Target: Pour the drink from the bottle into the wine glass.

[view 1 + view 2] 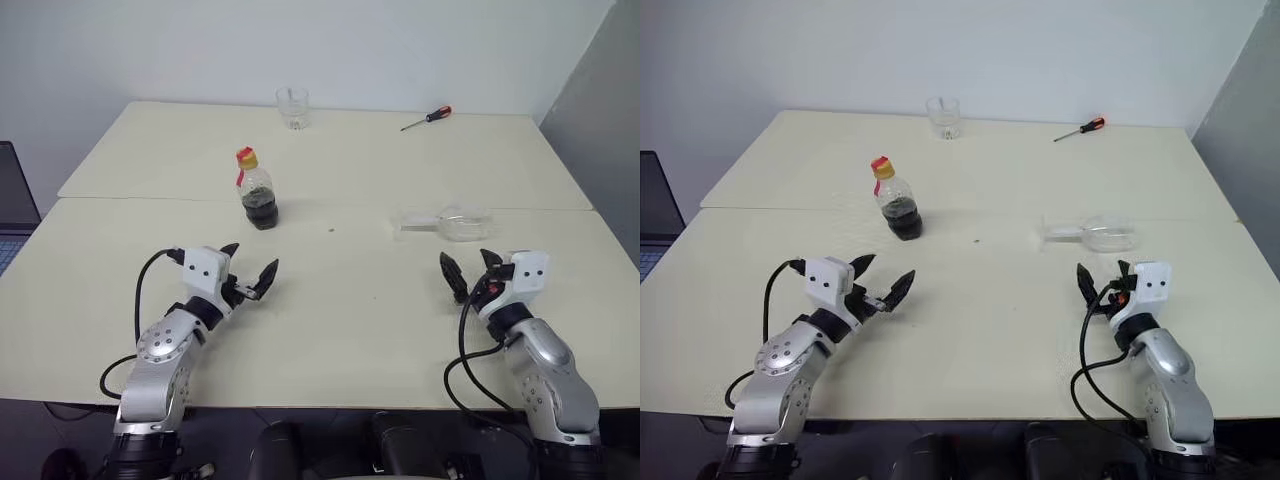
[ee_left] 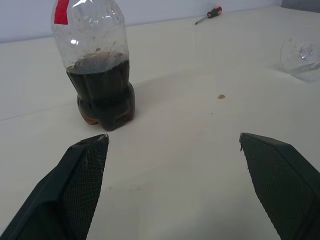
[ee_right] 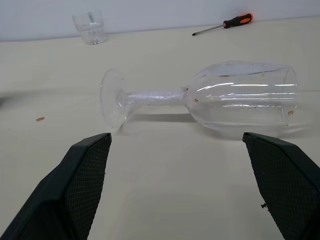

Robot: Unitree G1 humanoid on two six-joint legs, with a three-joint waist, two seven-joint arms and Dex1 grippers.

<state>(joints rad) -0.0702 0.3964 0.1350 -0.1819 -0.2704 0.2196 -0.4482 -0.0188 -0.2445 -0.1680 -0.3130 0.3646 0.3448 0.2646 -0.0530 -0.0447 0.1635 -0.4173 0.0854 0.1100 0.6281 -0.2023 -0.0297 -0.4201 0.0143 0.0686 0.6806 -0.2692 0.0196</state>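
With both the left gripper (image 1: 250, 272) and right gripper (image 1: 468, 268) spreading wide and empty, the wine glass (image 1: 442, 223) is lying toppled well right of the bottle (image 1: 257, 189), likely fragile, slippery, best gripped at its stem.

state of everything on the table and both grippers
bottle: upright, capped, part full of dark drink
wine glass: on its side, empty
tumbler: upright, empty
screwdriver: lying flat
left gripper: open, empty
right gripper: open, empty
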